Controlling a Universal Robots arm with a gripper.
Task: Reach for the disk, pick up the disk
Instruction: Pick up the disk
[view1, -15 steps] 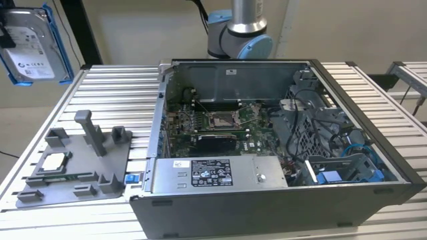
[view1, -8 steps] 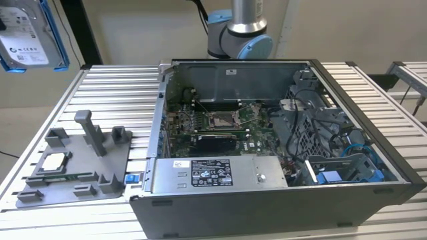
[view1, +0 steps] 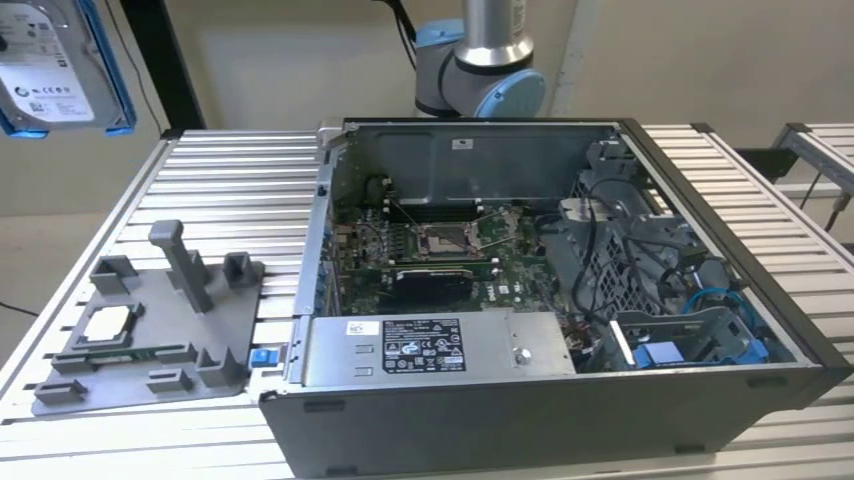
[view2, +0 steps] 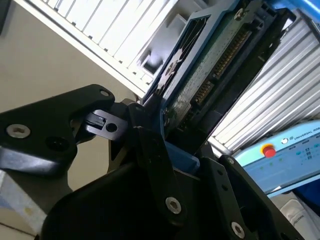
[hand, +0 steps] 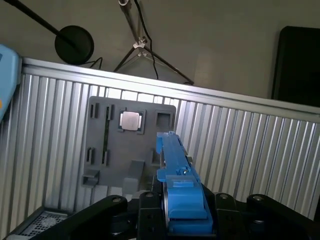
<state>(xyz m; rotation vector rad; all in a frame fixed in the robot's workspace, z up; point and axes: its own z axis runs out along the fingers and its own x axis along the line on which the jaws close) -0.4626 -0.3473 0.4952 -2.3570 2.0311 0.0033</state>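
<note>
Your gripper (hand: 182, 205) squeezes the disk (hand: 175, 160) tight between its fingers, and you hold it up above the grey tray (hand: 107, 150).

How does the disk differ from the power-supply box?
The disk is held aloft in the claw; the power-supply box sits inside the open case. The disk has blue side rails, the box none. The disk's label is white, the box's mostly dark. Both are grey and labelled.
</note>
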